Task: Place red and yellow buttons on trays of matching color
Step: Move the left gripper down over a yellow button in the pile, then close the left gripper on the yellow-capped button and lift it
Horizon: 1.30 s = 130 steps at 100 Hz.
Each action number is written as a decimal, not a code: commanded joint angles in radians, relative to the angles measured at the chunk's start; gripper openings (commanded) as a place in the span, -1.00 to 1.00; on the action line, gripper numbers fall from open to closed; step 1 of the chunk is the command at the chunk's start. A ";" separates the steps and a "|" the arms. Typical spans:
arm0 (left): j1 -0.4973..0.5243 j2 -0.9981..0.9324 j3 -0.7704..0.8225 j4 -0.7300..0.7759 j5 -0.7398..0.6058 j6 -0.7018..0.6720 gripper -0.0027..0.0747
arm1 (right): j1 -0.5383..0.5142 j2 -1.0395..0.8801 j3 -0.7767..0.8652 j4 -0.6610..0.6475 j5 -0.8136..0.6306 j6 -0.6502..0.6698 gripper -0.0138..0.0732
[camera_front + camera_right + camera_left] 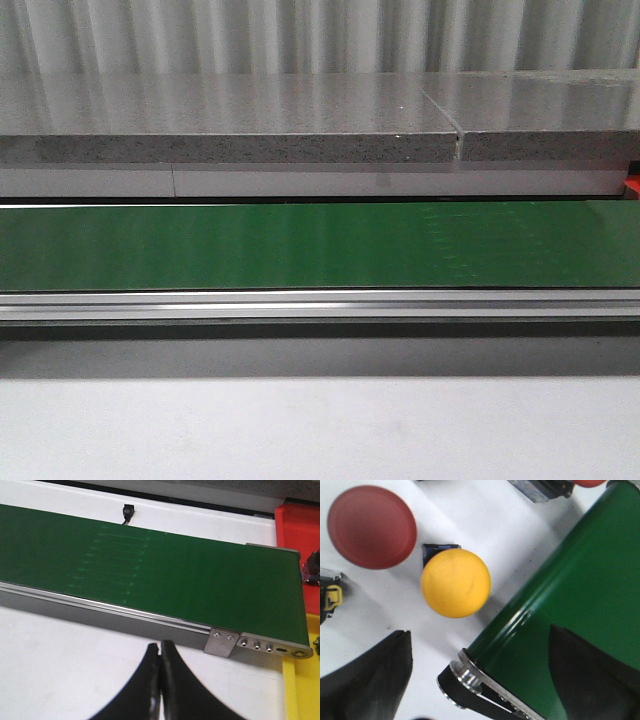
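Buttons are lying on the white table beside the end of the green belt [580, 580], and the left wrist view is looking right down at them. A yellow button [455, 582] is sitting just past the left gripper [480, 675], close to the belt's end. A red button [371, 526] is lying a little farther off, beside the yellow one but not touching it. Another bit of red is peeking in at the picture's edge, too cut off to name.

The left claw is standing wide open, with nothing between its dark fingers [370, 680]. One finger is hanging over the white table and the other over the belt. The right gripper [160, 680] is pressed tight closed and is holding nothing. It is hovering over white table on the near side of the belt.

A red tray [295, 525] is showing past the far end of the belt in the right wrist view, and a yellow tray [302, 690] is showing nearer. Small dark things are sitting in them, too cut off to name.

The front view is showing only the belt, with nothing on it.

It looks like the robot is getting ready to pick up the yellow button. Next, the left claw probably needs to slide away from the belt so the button sits between both fingers, then go down and squeeze.
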 commanded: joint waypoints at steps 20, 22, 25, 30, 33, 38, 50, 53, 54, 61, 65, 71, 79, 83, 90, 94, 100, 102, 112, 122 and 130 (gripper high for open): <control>0.002 0.014 -0.030 -0.027 -0.059 -0.114 0.48 | 0.001 0.004 -0.024 -0.001 -0.062 -0.012 -0.84; 0.002 0.015 -0.030 -0.027 -0.061 -0.121 0.48 | 0.001 0.004 -0.024 -0.001 -0.062 -0.012 -0.84; 0.002 0.015 -0.030 -0.027 -0.073 -0.132 0.48 | 0.001 0.004 -0.024 -0.001 -0.062 -0.012 -0.84; 0.002 0.015 -0.030 -0.027 -0.088 -0.148 0.48 | 0.001 0.004 -0.024 -0.001 -0.062 -0.012 -0.84; 0.002 0.015 -0.030 -0.027 -0.096 -0.157 0.48 | 0.001 0.004 -0.024 -0.001 -0.062 -0.012 -0.84; 0.004 0.018 -0.030 -0.027 -0.104 -0.180 0.48 | 0.001 0.004 -0.024 -0.001 -0.062 -0.012 -0.84; 0.004 0.037 -0.030 -0.029 -0.104 -0.205 0.48 | 0.001 0.004 -0.024 -0.001 -0.062 -0.012 -0.84; 0.004 0.047 -0.030 -0.029 -0.102 -0.213 0.48 | 0.001 0.004 -0.024 -0.001 -0.062 -0.012 -0.84; 0.004 0.050 -0.030 -0.029 -0.102 -0.217 0.48 | 0.001 0.004 -0.024 -0.001 -0.062 -0.012 -0.84; 0.004 0.066 -0.030 -0.031 -0.104 -0.224 0.48 | 0.001 0.004 -0.024 -0.001 -0.062 -0.012 -0.84; 0.004 0.073 -0.030 -0.031 -0.112 -0.224 0.48 | 0.001 0.004 -0.024 -0.001 -0.062 -0.012 -0.84; 0.004 0.076 -0.030 -0.031 -0.121 -0.224 0.48 | 0.001 0.004 -0.024 -0.001 -0.062 -0.012 -0.84; 0.004 0.076 -0.030 -0.031 -0.138 -0.226 0.48 | 0.001 0.004 -0.024 -0.001 -0.062 -0.012 -0.84; 0.004 0.076 -0.030 -0.033 -0.141 -0.228 0.48 | 0.001 0.004 -0.024 -0.001 -0.062 -0.012 -0.84; 0.004 0.076 -0.030 -0.033 -0.145 -0.228 0.45 | 0.001 0.004 -0.024 -0.001 -0.062 -0.012 -0.84; 0.004 0.076 -0.030 -0.033 -0.147 -0.228 0.39 | 0.001 0.004 -0.024 -0.001 -0.062 -0.012 -0.84; 0.004 0.076 -0.030 -0.033 -0.148 -0.228 0.25 | 0.001 0.004 -0.024 -0.001 -0.062 -0.012 -0.84; 0.004 0.076 -0.030 -0.033 -0.149 -0.228 0.22 | 0.001 0.004 -0.024 -0.001 -0.062 -0.012 -0.84; 0.004 0.076 -0.030 -0.033 -0.153 -0.228 -0.03 | 0.001 0.004 -0.024 -0.001 -0.062 -0.012 -0.84; 0.004 0.076 -0.030 -0.033 -0.154 -0.228 -0.21 | 0.001 0.004 -0.024 -0.001 -0.062 -0.012 -0.84; 0.004 0.074 -0.030 -0.033 -0.154 -0.228 -0.30 | 0.001 0.004 -0.024 -0.001 -0.062 -0.012 -0.84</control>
